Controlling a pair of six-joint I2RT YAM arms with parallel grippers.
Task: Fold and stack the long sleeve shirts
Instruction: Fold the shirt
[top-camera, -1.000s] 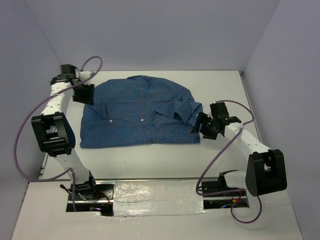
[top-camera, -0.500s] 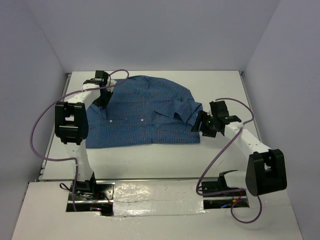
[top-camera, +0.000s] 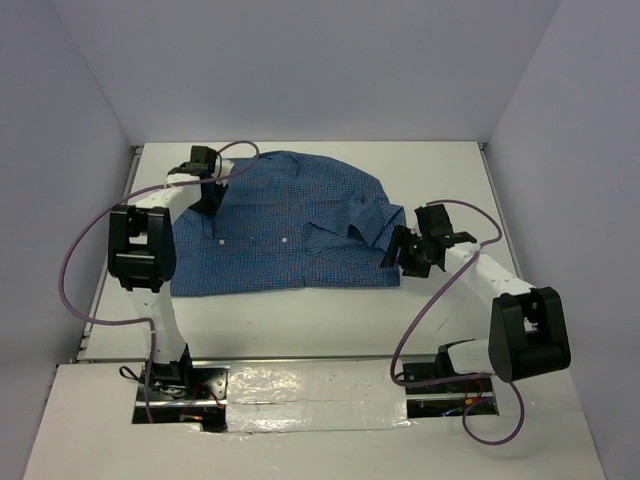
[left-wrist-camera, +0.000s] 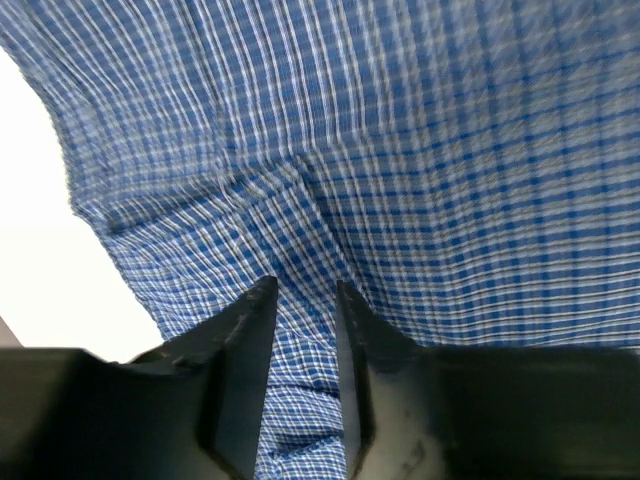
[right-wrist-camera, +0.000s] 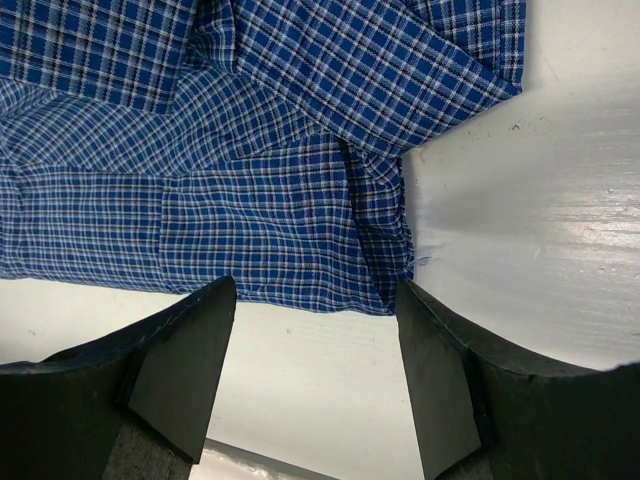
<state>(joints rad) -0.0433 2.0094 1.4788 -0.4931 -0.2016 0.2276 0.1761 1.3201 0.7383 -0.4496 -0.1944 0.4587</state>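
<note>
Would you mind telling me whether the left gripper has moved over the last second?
Yes. The left gripper has swung right, away from the table's left edge, and now sits over the shirt's far left corner.

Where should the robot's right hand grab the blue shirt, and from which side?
Probably the flat corner at the right edge of the shirt, just ahead of the open right gripper. It juts out with table showing around it, so coming in low from the right should let one finger slip under the thin cloth and the other press on top.
</note>
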